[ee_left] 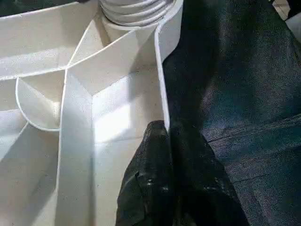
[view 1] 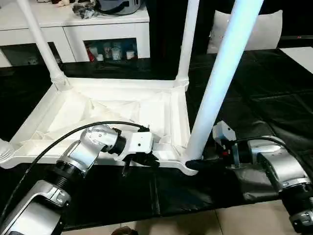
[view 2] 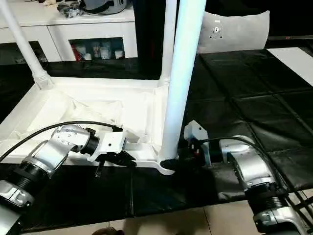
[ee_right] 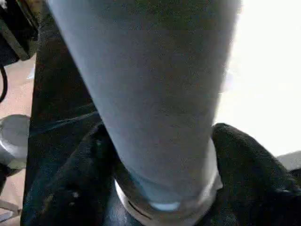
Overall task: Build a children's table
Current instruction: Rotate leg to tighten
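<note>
Setting: a black sheet is covering the work table, with a white cabinet point(view 1: 73, 29) standing along the far wall.

Right gripper point(view 1: 205, 162): your jaws are straddling the foot of the near-right leg point(view 1: 220, 83), one black finger point(ee_right: 249, 169) on each side of it just above its ribbed collar. They are standing fairly wide; I cannot tell whether they are pressing on the leg or only flanking it.

Left gripper point(view 1: 142, 159): your jaws are fully closed, pinching the near rim of the table top point(view 1: 117, 110).

The children's table: the top is lying upside down on the sheet, ribbed underside facing up. Two far legs point(view 1: 188, 39) are standing upright in their corner sockets. The near-right leg is standing in its own socket point(view 1: 188, 164), leaning slightly. Another collar is showing at the near-left corner point(view 1: 5, 152).

Step in hand, as I judge it: you are seating the near-right leg. The next move is likely calling for a firm hold low on the leg, then pressing or twisting it home while the left gripper is bracing the rim against sliding.
</note>
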You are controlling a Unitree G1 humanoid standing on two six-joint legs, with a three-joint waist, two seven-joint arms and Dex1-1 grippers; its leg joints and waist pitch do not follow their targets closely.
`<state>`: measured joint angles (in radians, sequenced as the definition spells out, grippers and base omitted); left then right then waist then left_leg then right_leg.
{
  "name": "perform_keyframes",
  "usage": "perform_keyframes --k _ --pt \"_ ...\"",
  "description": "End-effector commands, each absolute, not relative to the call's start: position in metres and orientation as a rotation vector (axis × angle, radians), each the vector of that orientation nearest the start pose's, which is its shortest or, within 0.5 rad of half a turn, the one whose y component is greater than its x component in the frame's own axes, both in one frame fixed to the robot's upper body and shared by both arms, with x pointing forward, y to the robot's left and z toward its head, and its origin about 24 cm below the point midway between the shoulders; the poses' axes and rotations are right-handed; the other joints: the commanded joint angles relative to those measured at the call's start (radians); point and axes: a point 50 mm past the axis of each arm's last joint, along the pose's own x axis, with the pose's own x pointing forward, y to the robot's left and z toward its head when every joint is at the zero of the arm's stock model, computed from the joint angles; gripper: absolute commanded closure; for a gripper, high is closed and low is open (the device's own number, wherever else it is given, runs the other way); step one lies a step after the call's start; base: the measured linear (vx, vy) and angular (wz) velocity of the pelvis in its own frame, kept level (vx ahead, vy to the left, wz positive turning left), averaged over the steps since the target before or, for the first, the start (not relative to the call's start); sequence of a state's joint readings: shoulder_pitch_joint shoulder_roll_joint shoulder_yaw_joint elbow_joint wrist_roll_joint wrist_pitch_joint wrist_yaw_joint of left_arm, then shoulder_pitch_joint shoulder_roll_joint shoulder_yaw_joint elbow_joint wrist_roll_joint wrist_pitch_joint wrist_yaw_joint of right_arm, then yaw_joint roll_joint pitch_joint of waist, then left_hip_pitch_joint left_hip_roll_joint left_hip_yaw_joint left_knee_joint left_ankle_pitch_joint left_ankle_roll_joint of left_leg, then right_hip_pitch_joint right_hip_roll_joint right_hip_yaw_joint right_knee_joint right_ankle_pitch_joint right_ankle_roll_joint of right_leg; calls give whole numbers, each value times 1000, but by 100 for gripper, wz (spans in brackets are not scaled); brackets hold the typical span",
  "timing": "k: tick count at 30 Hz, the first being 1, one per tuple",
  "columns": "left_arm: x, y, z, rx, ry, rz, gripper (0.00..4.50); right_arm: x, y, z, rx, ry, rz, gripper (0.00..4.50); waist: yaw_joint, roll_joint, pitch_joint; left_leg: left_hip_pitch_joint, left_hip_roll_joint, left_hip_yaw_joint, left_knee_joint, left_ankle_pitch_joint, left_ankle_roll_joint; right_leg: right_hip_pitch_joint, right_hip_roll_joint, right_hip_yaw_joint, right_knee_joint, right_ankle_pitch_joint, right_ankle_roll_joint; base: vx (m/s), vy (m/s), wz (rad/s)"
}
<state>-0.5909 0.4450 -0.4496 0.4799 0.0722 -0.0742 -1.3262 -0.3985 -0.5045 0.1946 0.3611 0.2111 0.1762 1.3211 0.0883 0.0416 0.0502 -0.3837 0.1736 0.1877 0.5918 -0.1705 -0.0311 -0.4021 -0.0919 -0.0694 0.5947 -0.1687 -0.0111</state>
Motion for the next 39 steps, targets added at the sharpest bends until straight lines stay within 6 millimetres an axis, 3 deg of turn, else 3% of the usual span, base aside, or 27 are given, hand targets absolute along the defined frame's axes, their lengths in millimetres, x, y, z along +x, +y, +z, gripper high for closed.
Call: perform_keyframes --k 1,8,11,13,15,18,19,20,22,23,28,33,34,36,39 --pt "290 117 46 730 468 -1697 450 285 -170 61 -183 382 1383 165 -4 -10 -64 21 59 -21 -74 -291 32 42 -60 43 -75 -321 -207 0 0 0" --pt "291 115 44 622 485 -1611 450 282 -165 58 -122 379 1354 181 -6 -9 -63 21 58 -20 -74 -294 31 42 -59 42 -76 -330 -210 0 0 0" --pt "295 109 45 539 473 -1510 450 291 -159 53 -78 374 1192 183 -10 -9 -59 22 57 -24 -78 -317 20 40 -60 41 -82 -397 -190 0 0 0" --pt "299 100 48 447 446 -1399 450 303 -151 48 -39 376 1017 183 -25 -14 -53 26 52 -27 -79 -369 -9 34 -60 38 -89 -489 -166 0 0 0" --pt "299 96 49 420 440 -1368 450 307 -149 47 -21 375 974 183 -42 -13 -50 30 47 -33 -78 -411 -22 30 -62 32 -102 -581 -132 0 0 0" --pt "303 86 51 367 422 -1253 450 315 -138 44 4 374 850 183 -71 -11 -50 26 46 -42 -80 -449 -29 29 -60 25 -109 -616 -104 0 0 0" --pt "305 83 52 362 417 -1228 450 317 -136 44 12 376 824 183 -71 -11 -50 26 46 -42 -80 -449 -29 29 -60 25 -109 -616 -104 0 0 0" --pt "309 75 53 345 401 -1155 450 321 -131 42 17 373 754 183 -84 -11 -51 21 46 -44 -84 -458 -25 33 -58 22 -109 -590 -100 0 0 0" --pt "310 72 54 336 395 -1130 450 323 -128 42 19 366 730 183 -93 -12 -55 22 46 -43 -82 -454 -17 31 -59 23 -111 -555 -112 0 0 0" --pt "310 68 55 325 391 -1105 450 324 -125 42 33 355 720 127 -96 -16 -54 23 44 -37 -80 -445 -3 26 -57 27 -114 -527 -123 0 0 0" --pt "311 63 57 322 383 -1068 450 323 -122 45 61 325 722 86 -90 -15 -56 20 45 -32 -77 -403 23 28 -57 31 -112 -495 -133 0 0 0" --pt "311 78 55 405 372 -1090 450 317 -137 51 12 288 794 41 -81 -12 -59 17 48 -31 -80 -383 29 35 -55 34 -103 -408 -152 0 0 0" --pt "311 84 54 436 367 -1106 450 313 -144 52 -31 273 828 28 -80 -1 -60 18 49 -31 -81 -382 29 35 -56 36 -100 -395 -158 0 0 0" --pt "310 89 52 457 382 -1119 450 311 -151 54 -57 259 853 23 -76 -8 -63 15 48 -28 -78 -365 36 39 -55 36 -97 -350 -170 0 0 0" --pt "309 96 51 487 395 -1157 450 308 -161 58 -69 245 905 4 -71 -9 -64 15 48 -25 -74 -332 51 41 -58 37 -95 -338 -191 0 0 0"
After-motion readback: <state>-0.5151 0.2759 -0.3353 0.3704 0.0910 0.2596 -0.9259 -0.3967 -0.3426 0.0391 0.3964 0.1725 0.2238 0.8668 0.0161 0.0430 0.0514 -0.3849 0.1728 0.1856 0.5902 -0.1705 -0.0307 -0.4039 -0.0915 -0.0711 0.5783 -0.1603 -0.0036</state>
